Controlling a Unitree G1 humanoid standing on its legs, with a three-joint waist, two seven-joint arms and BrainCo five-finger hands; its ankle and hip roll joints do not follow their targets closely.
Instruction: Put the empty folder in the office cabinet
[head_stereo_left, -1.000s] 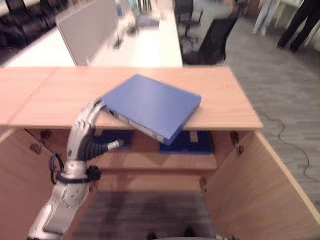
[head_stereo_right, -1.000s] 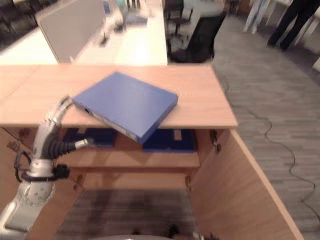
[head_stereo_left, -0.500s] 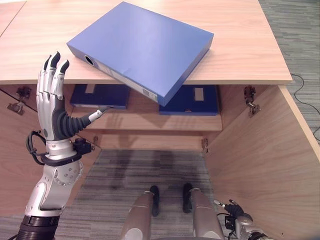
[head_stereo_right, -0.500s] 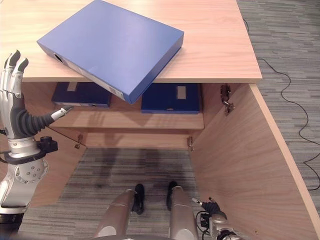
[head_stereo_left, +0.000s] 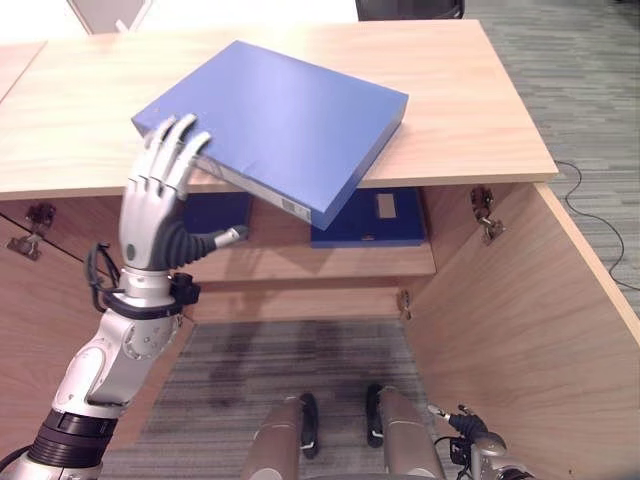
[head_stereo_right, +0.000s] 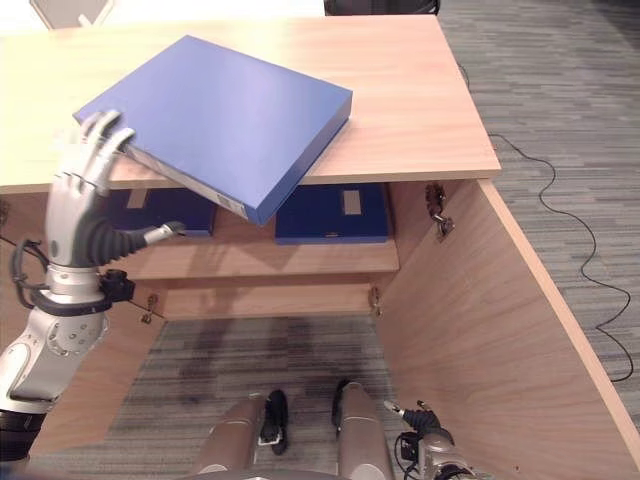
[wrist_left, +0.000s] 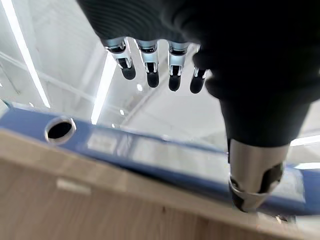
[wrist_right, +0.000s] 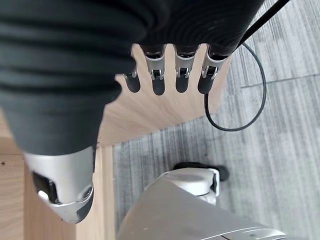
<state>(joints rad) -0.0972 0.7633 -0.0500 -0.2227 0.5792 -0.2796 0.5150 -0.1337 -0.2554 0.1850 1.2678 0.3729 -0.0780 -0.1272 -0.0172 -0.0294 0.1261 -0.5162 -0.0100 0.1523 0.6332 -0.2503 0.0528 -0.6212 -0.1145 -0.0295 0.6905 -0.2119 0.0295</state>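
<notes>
The folder (head_stereo_left: 280, 120) lies on the cabinet's surface (head_stereo_left: 470, 110), its near corner overhanging the edge. The left hand (head_stereo_left: 160, 190), fingers spread, is moving just in front of the folder's spine. 2 folders (head_stereo_left: 375, 215) are shelved beneath.

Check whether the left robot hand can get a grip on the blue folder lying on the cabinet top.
Probably yes: the left robot hand is open near the left end of the blue folder's spine, thumb below, and nothing lies between them.
</notes>
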